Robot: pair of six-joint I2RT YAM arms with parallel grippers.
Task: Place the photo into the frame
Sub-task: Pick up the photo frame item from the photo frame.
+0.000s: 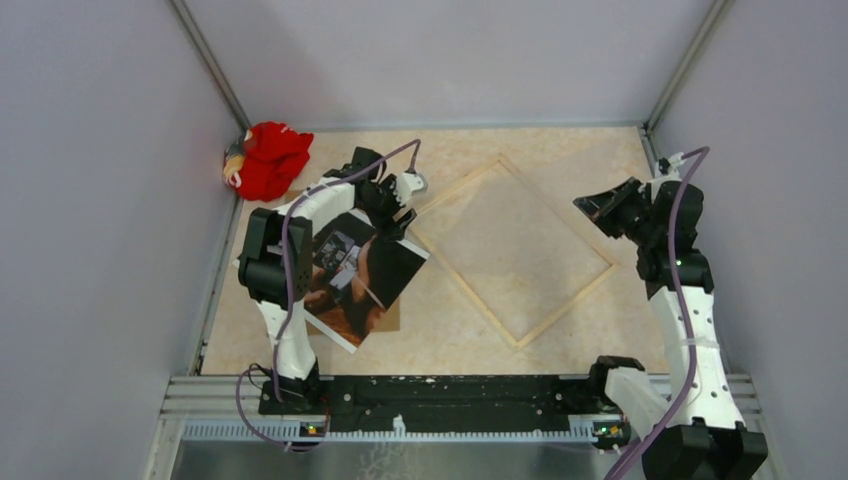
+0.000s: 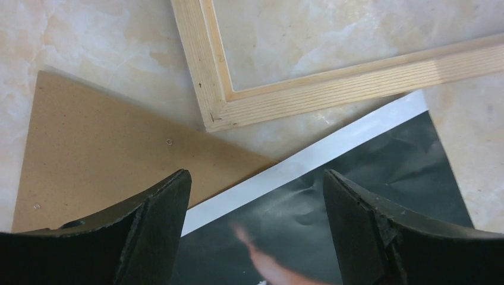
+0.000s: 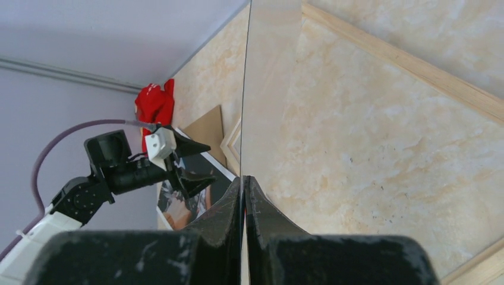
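The photo (image 1: 365, 275) lies face up at the left, overlapping a brown backing board (image 1: 388, 318). My left gripper (image 1: 400, 215) hovers over the photo's upper corner. In the left wrist view its jaws (image 2: 255, 175) stand wide open above the photo's white border (image 2: 356, 160), holding nothing. The frame (image 1: 470, 292) lies flat mid-table as a diamond, light wood side up, and one corner (image 2: 208, 89) sits just beyond the photo. My right gripper (image 1: 585, 205) is off the frame's right edge. Its fingers (image 3: 245, 178) are shut on a thin clear sheet (image 3: 267, 107) seen edge-on.
A red cloth toy (image 1: 268, 160) sits in the back left corner against the wall. Grey walls close in the table on the left, back and right. The backing board (image 2: 101, 154) lies beside the frame's corner. The arms' base rail (image 1: 450, 400) runs along the near edge.
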